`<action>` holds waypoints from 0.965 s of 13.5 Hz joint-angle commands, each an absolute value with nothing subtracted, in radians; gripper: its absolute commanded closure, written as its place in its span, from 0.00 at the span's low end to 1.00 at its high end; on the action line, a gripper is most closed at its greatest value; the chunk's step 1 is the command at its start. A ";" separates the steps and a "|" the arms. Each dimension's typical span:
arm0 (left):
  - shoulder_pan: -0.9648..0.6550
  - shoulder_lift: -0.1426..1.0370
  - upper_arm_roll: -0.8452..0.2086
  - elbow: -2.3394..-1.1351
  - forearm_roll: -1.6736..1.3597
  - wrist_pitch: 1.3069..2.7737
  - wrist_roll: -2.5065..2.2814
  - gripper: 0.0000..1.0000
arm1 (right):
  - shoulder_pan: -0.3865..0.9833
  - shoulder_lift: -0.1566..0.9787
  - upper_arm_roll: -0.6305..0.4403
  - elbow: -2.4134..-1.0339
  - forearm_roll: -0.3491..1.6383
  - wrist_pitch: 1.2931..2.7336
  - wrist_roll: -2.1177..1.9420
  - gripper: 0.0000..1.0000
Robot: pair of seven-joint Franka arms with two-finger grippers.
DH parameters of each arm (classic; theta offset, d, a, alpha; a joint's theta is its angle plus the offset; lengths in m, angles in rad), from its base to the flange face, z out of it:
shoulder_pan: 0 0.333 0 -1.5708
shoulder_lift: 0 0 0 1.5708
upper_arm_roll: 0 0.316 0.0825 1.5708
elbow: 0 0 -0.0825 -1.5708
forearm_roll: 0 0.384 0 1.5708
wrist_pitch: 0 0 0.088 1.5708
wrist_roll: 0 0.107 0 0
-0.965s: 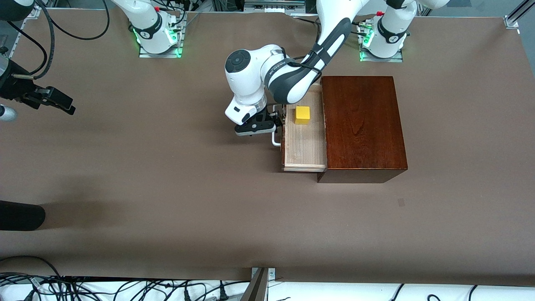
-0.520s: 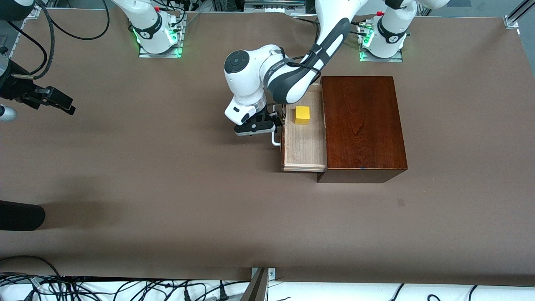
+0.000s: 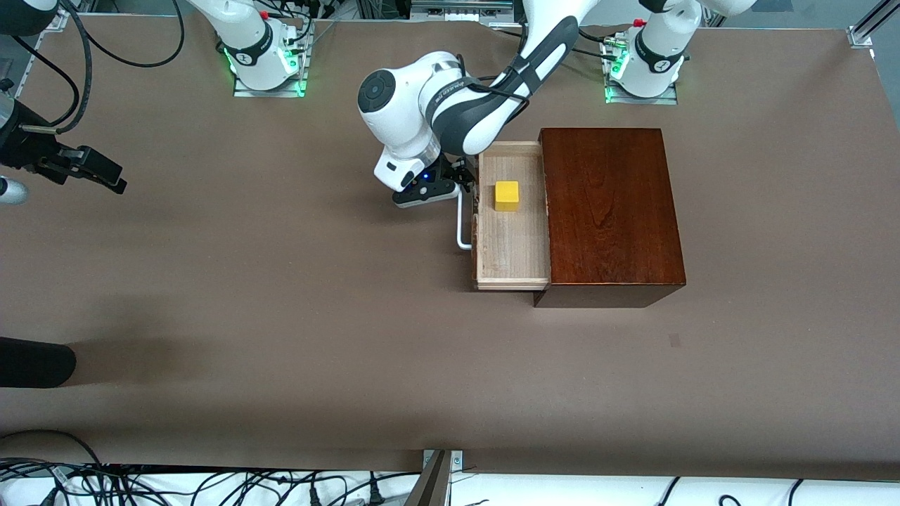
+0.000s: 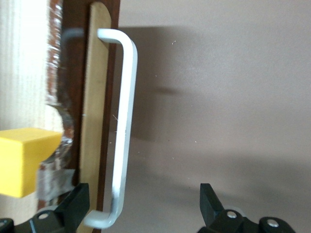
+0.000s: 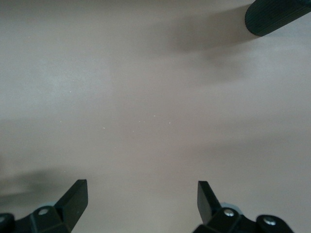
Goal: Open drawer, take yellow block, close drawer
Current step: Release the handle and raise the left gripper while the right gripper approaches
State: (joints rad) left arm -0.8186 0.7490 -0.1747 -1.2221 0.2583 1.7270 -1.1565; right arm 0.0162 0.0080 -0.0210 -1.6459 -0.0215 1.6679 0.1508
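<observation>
The drawer (image 3: 512,246) stands pulled out of the mahogany box (image 3: 608,211), pale wood floor showing. The yellow block (image 3: 507,195) sits in it; the left wrist view shows the block (image 4: 22,162) too. My left gripper (image 3: 460,184) hangs open in front of the drawer, at the end of the white handle (image 3: 460,221) that lies toward the robots' bases. In the left wrist view the handle (image 4: 125,121) runs away from the gripper (image 4: 143,204), its bent end beside one fingertip (image 4: 77,204), ungripped. My right gripper (image 3: 105,174) waits open over bare table at the right arm's end (image 5: 141,201).
A black rounded object (image 3: 35,362) lies at the table's edge at the right arm's end, and the right wrist view shows this black object (image 5: 277,14) too. Brown tabletop (image 3: 281,295) spreads round the box. Cables hang along the edge nearest the front camera.
My left gripper has slid along the handle toward the robots' bases, still open. The drawer and the yellow block have stayed put. The right arm has not moved.
</observation>
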 commanded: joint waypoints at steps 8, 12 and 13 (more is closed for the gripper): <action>-0.646 0.471 -0.207 -1.232 0.109 1.606 -1.152 0.00 | 0.044 0.017 -0.012 -1.624 -0.018 1.654 0.152 0.00; -0.500 0.323 -0.207 -1.328 0.041 1.592 -1.007 0.00 | 0.043 0.018 -0.017 -1.624 -0.020 1.651 0.150 0.00; -0.456 0.283 -0.207 -1.350 0.025 1.576 -0.935 0.00 | 0.043 0.018 -0.017 -1.624 -0.020 1.651 0.152 0.00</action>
